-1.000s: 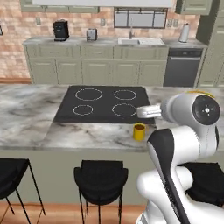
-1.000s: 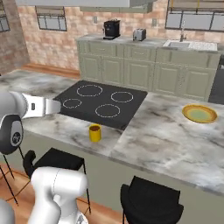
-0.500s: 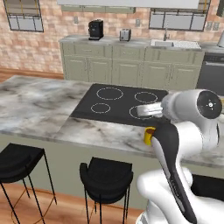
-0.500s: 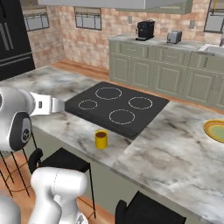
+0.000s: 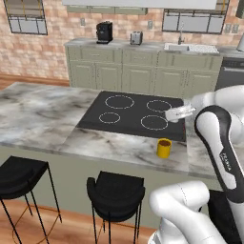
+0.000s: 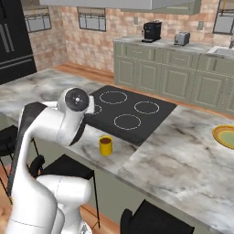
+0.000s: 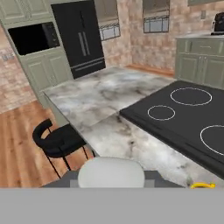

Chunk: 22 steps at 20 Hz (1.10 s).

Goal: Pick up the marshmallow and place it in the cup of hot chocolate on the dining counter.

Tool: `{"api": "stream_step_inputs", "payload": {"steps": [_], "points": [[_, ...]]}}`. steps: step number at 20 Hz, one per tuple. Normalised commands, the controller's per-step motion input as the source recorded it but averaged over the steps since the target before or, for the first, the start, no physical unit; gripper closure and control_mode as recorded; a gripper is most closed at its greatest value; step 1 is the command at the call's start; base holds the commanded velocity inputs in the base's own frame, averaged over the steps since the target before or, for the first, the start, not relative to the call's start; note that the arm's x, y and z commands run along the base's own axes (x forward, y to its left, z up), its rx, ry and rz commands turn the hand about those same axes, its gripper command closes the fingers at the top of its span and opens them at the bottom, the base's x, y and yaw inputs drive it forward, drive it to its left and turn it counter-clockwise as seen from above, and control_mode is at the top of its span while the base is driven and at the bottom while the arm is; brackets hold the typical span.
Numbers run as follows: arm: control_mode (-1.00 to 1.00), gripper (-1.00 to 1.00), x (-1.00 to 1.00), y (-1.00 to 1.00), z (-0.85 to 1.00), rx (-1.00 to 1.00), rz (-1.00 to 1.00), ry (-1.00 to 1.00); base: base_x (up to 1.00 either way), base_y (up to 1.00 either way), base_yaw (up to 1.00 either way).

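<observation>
While carried high in front of the black inset cooktop [image 5: 128, 112], kept clear of any knock: tiny white soft marshmallow [image 7: 111, 169], seen in the hand view as a pale rounded lump pinched between the dark tips. Pincer [image 5: 169, 116] closed together on that lump and pointing sideways in front of the cooktop rather than downward, so not yet aimed for a drop. Small yellow cylindrical cup of hot chocolate [image 5: 164, 148] upright on the long grey-white marbled table [image 5: 43, 119], just in front of the cooktop's near right corner and close to the table's front edge, with mouth upward and dark liquid visible, hence easy to feed from above. Lower than the pincer and slightly farther from the base; probably calls for a short shift away from the edge, a tilt down, then release. Round yellow-and-green rimmed plate [image 6: 226, 135] well apart to the right, bare as far as can be told. Worth lowering close before letting go, to avoid a bounce off the rim.
</observation>
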Motion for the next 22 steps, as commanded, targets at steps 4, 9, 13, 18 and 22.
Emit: {"api": "stream_step_inputs", "payload": {"steps": [4,9,13,18,22], "points": [[-1.0,1.0,0.19,-0.1,-0.47,0.0,0.5,0.0,0.0,0.0,0.0],[-1.0,1.0,0.17,-0.03,-0.43,-0.03,0.43,0.0,0.0,0.0,0.0],[-1.0,1.0,0.13,-0.26,-0.32,-0.05,0.35,-0.02,0.0,0.0,0.0],[-1.0,1.0,0.11,-0.33,-0.22,0.0,0.25,-0.03,0.0,0.0,0.0],[-1.0,1.0,0.06,-0.16,-0.14,0.0,0.09,0.0,0.0,0.0,0.0]]}}
